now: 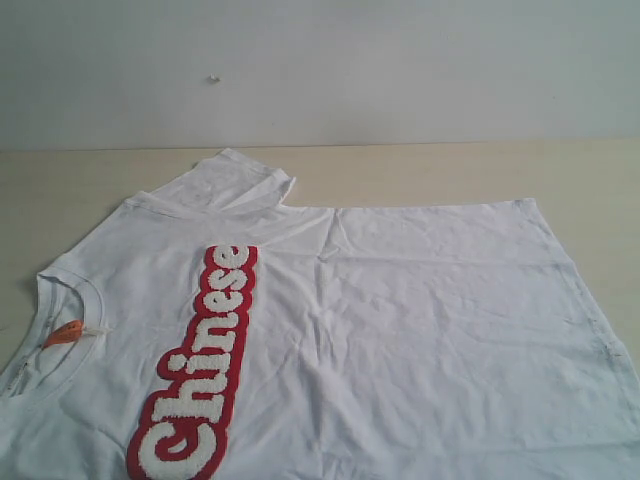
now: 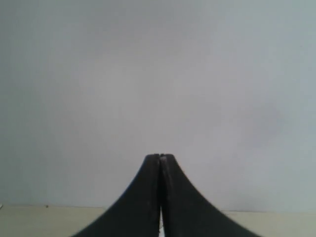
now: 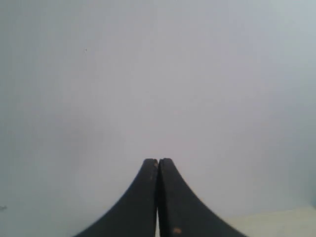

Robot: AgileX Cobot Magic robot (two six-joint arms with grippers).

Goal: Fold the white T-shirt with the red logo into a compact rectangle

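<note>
The white T-shirt (image 1: 400, 310) lies spread flat on the table in the exterior view, collar (image 1: 55, 330) at the left with a small orange neck tag (image 1: 63, 333), hem toward the right. Its red logo (image 1: 200, 370) with white letters "Chinese" runs across the chest. One sleeve (image 1: 225, 185) lies at the far side, partly folded over. Neither arm shows in the exterior view. My left gripper (image 2: 160, 156) is shut with nothing between its black fingers, facing a pale wall. My right gripper (image 3: 158, 160) is likewise shut and empty. Neither wrist view shows the shirt.
The light wooden table (image 1: 90, 180) extends beyond the shirt at the far side and right, meeting a pale grey wall (image 1: 400, 70). The shirt's near part runs out of the exterior view's lower edge.
</note>
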